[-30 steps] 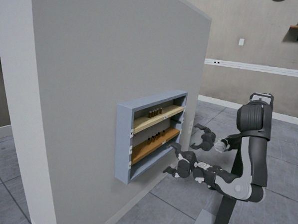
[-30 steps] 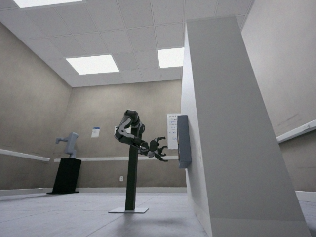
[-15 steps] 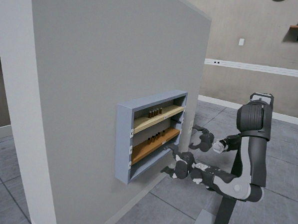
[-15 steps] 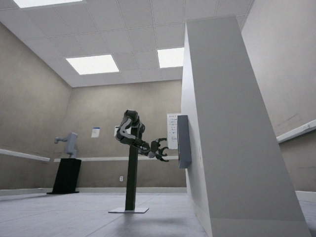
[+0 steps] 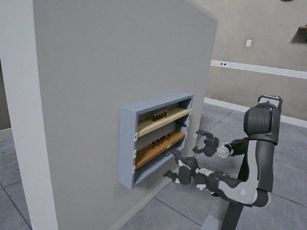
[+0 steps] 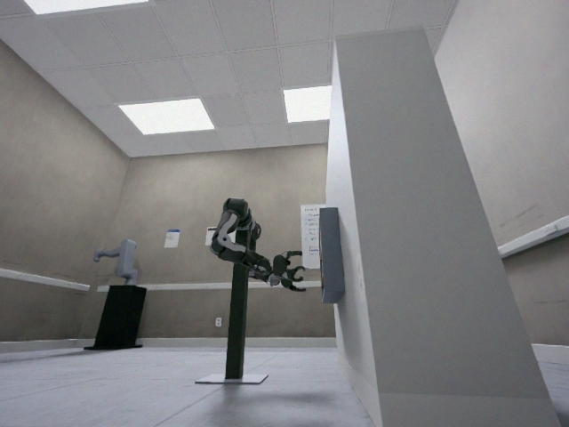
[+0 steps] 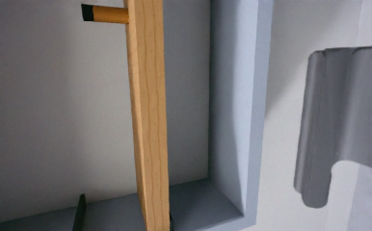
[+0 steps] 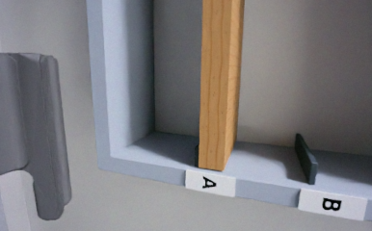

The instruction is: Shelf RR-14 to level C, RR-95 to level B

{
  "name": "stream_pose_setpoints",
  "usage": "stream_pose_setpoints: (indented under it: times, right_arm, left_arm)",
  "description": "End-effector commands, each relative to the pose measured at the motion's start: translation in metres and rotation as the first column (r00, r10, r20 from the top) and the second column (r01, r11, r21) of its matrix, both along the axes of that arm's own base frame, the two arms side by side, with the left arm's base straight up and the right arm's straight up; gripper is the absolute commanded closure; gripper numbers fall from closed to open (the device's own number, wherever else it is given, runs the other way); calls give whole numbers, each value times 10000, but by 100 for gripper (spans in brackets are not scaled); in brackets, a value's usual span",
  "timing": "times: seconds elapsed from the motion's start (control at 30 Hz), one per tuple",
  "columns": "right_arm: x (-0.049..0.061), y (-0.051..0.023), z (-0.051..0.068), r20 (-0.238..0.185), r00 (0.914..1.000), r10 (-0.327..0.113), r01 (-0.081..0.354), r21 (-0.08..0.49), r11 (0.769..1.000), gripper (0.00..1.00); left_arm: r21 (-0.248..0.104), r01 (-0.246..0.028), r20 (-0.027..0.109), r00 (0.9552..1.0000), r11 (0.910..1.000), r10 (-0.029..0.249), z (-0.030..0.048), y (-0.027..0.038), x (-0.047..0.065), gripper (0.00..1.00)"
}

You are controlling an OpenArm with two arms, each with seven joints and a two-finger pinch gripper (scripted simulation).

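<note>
Left jaws (image 5: 166, 164) (image 6: 302, 273) and right jaws (image 5: 196, 141) (image 6: 303, 271) parted; both forearms reaching forward, elbows bent.

Matte black and grey arms (image 5: 264, 162) (image 6: 223, 238)

Black letters A and B mark white labels (image 8: 210, 183) (image 8: 332, 204) on the wall rack's blue-gray frame (image 5: 127, 146) (image 6: 332, 253) (image 8: 140, 174); a higher label (image 5: 136, 137) appears to read C.
</note>
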State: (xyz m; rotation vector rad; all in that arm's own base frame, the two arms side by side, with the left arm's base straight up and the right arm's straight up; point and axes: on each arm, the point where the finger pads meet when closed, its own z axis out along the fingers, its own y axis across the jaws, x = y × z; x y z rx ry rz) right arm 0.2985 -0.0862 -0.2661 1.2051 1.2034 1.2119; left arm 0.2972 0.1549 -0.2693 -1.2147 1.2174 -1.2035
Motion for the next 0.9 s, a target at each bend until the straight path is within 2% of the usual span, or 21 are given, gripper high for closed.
stream_pose_setpoints:
  times: [0.0, 0.87]
  right_arm:
    - [6, 19, -15, -66, 10000, 11, -11, -3, 10000, 35]
    - [117, 164, -77, -66, 10000, 11, -11, -3, 10000, 49]
  left_arm:
    - [-19, -3, 96, 10000, 10000, 3, 18, 21, 19, 35]
    - [-19, -3, 96, 10000, 10000, 3, -44, 153, 130, 49]
